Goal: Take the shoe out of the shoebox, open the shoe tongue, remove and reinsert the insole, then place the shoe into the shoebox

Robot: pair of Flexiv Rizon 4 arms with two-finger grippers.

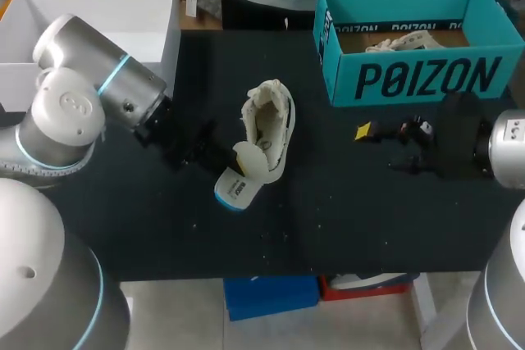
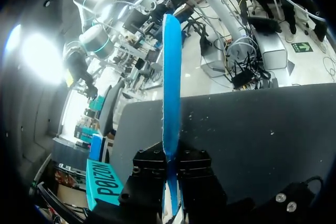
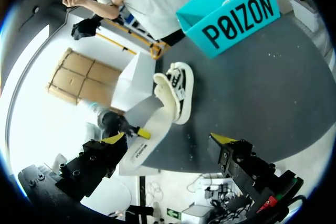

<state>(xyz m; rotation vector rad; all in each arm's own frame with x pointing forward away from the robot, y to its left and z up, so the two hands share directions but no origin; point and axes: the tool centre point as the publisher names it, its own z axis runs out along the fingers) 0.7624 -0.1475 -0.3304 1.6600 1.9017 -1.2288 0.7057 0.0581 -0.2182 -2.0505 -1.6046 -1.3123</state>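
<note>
the cream sneaker [image 1: 271, 125] lies mid-surface [image 1: 369, 219], well apart from the teal shoebox [image 1: 410, 79], its long axis running from near edge to far. its blue-backed insole [image 2: 171, 77] is out of the shoe, above the near end, clamped between the left gripper [image 2: 171, 171] fingers. the right gripper [image 3: 169, 139] fingers stand wide apart, holding nothing.

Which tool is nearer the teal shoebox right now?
Right. The right tool sits open just in front of the shoebox; the left tool is to the left of the shoe, holding the insole.
</note>
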